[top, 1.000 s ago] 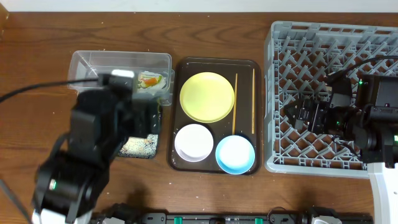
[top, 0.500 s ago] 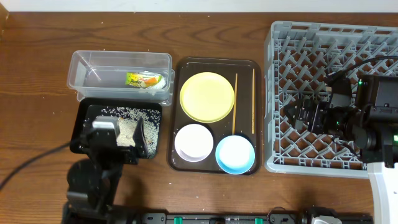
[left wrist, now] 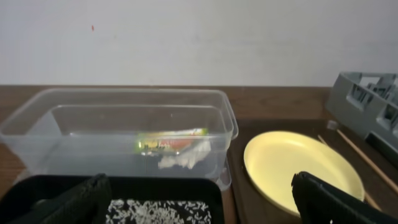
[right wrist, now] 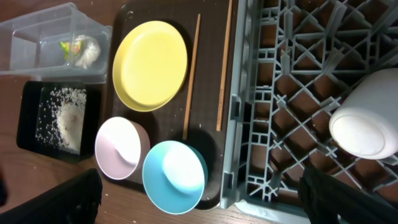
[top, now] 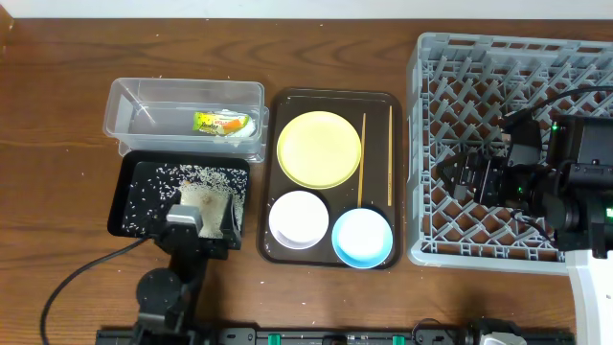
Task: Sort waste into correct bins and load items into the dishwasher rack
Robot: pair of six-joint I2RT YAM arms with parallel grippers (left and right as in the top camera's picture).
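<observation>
**Hanging open over the rice tray**

Hovering at the near end of the black tray [top: 124,220], the left gripper [left wrist: 200,190] is spreading its fingers [left wrist: 74,199] wide, with nothing between them. Rice [top: 196,175] is lying scattered across that tray just ahead of it, and from above the arm is covering part of a heap.

Just beyond, the clear tub [top: 144,96] is holding the printed wrapper [top: 222,123] and the crumpled tissue [left wrist: 183,158], which are touching at its right end.

Beside both bins, the brown serving tray [top: 330,93] is carrying the yellow plate [top: 319,149], the white bowl [top: 299,218], the blue bowl [top: 362,237] and two chopsticks [top: 361,158]. All of these are lying apart from either gripper.

The right gripper [right wrist: 199,180] is hanging over the grey rack [top: 508,48], also spread wide and empty. The rack's wall is standing between it and the dishes.
</observation>
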